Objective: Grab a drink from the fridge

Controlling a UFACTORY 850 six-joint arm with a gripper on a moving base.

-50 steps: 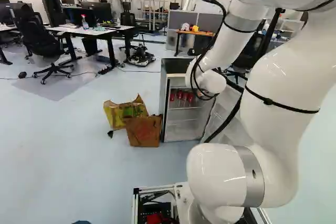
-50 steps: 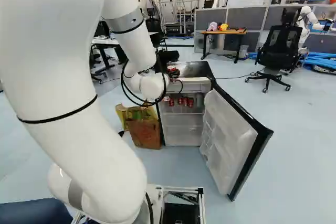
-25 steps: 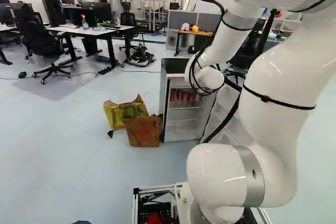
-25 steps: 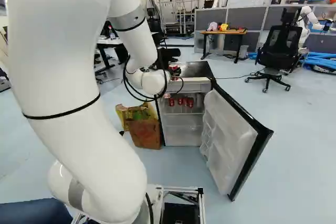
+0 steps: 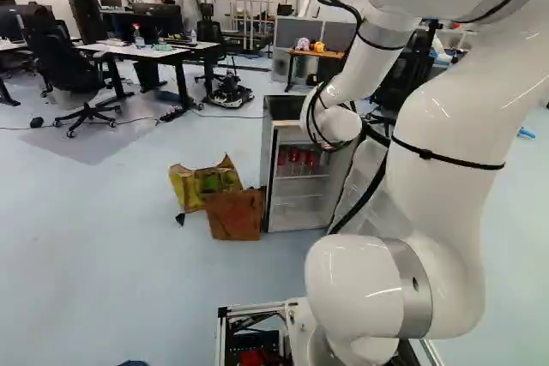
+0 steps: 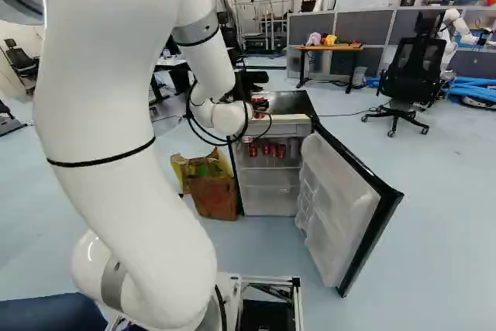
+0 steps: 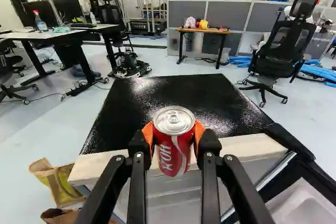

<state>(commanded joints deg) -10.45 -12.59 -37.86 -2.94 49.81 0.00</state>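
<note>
Red can (image 7: 170,156) is clamped by gripper (image 6: 259,106), orange pads (image 7: 148,136) pressed on two sides. Can is held upright, lid up, near front edge of fridge (image 7: 173,100) top; contact there can't be told. More red cans (image 6: 267,149) are lined up on upper shelf inside. Door (image 6: 337,215) is swung open. Brown box (image 5: 234,214) is set near side opposite door.
</note>
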